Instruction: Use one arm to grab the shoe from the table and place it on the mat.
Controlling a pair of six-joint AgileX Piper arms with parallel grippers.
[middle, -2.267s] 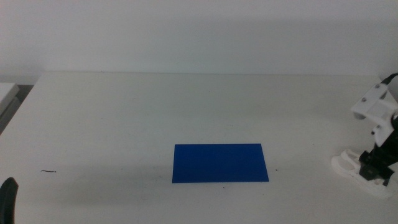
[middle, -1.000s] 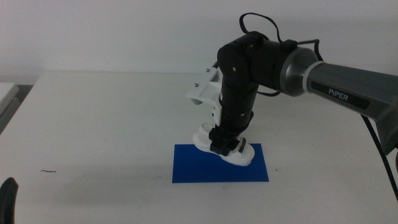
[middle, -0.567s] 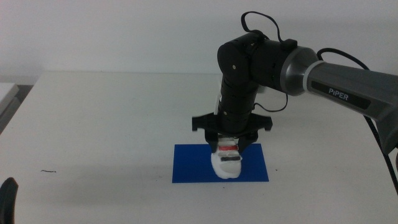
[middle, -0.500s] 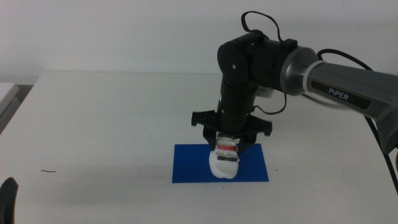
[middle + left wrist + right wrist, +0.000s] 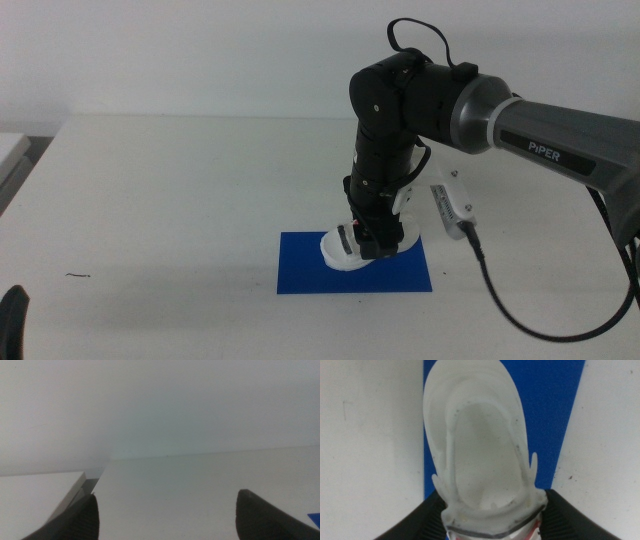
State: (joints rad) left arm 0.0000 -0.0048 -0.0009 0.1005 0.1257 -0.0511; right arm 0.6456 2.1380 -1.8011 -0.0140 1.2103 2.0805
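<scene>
The right arm (image 5: pixel 520 115) reaches in from the right and bends down over the blue mat (image 5: pixel 300 275). My right gripper (image 5: pixel 372 240) is shut on the white shoe (image 5: pixel 343 252), which sits low on the mat's middle with its toe to the left; I cannot tell whether the sole touches. In the right wrist view the shoe (image 5: pixel 477 455) fills the middle between the two jaws of my right gripper (image 5: pixel 490 522), with the mat (image 5: pixel 552 405) beneath it. My left gripper (image 5: pixel 12 320) waits at the bottom left corner; in its own view its jaws stand wide apart and empty (image 5: pixel 165 515).
The white table (image 5: pixel 150 200) extends on all sides of the mat. A small dark mark (image 5: pixel 78 275) lies at the front left. The table's left edge and a pale side surface (image 5: pixel 12 150) are at the far left. The arm's cable (image 5: pixel 500 290) hangs to the right of the mat.
The right wrist has turned about a quarter turn with the shoe in it, so the toe now points left instead of toward the front. The shoe stays over the mat.
</scene>
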